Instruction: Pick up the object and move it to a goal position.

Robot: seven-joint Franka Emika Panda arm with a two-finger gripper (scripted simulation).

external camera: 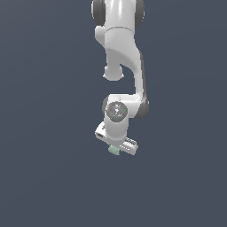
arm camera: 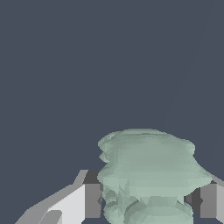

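Filling the near part of the wrist view, a small pale mint-green lumpy block with ridged, layered sides (arm camera: 146, 175) sits between the two grey-and-white fingers (arm camera: 89, 200) of the white gripper (external camera: 116, 149), which is closed against the block on both sides. Around it spreads a plain, dark slate-blue ground (external camera: 48, 177), featureless, with no edge or corner showing. In the exterior view the white jointed robot arm (external camera: 122, 48) reaches down from the top of the picture, wrist bent, the gripper at its lowest end and the block peeping out beneath it.
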